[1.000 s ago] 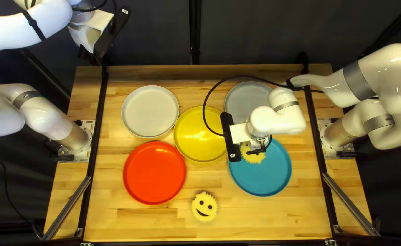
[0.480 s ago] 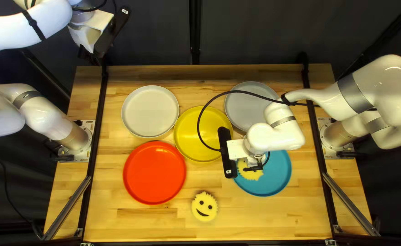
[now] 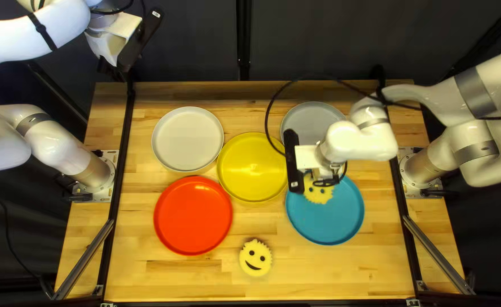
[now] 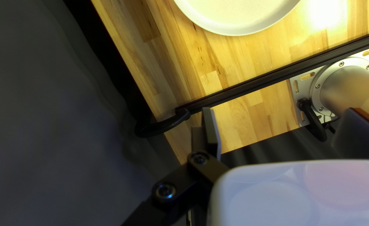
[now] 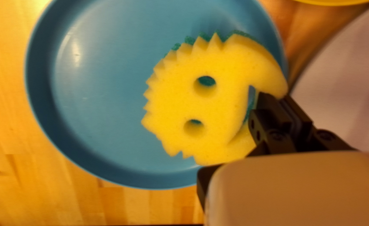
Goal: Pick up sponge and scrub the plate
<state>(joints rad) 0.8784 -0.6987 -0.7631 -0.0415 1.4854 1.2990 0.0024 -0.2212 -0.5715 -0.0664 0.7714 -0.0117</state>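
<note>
Over the far-left part of the blue plate [image 3: 333, 222], my right gripper [image 3: 325, 181] holds a yellow smiley sponge [image 3: 319, 194]. In the right wrist view my right gripper [image 5: 274, 106] is shut on the sponge [image 5: 222, 104] at its mouth edge, one finger in the mouth hole. Its green side faces the blue plate [image 5: 96, 104]; whether they touch I cannot tell. My left gripper [image 3: 114, 45] hangs beyond the table's far-left corner. In the left wrist view my left gripper [image 4: 281, 125] stands open, nothing between its fingers.
A second smiley sponge [image 3: 255, 257] lies on the near part of the table. Around it stand a red plate [image 3: 192, 216], a yellow plate [image 3: 250, 170], a white plate [image 3: 187, 139] and a grey plate [image 3: 307, 122]. My right arm's cable loops above the yellow plate.
My right gripper moved with its sponge toward the near edge and slightly left, then back toward the far edge and right. The left arm stayed still.
</note>
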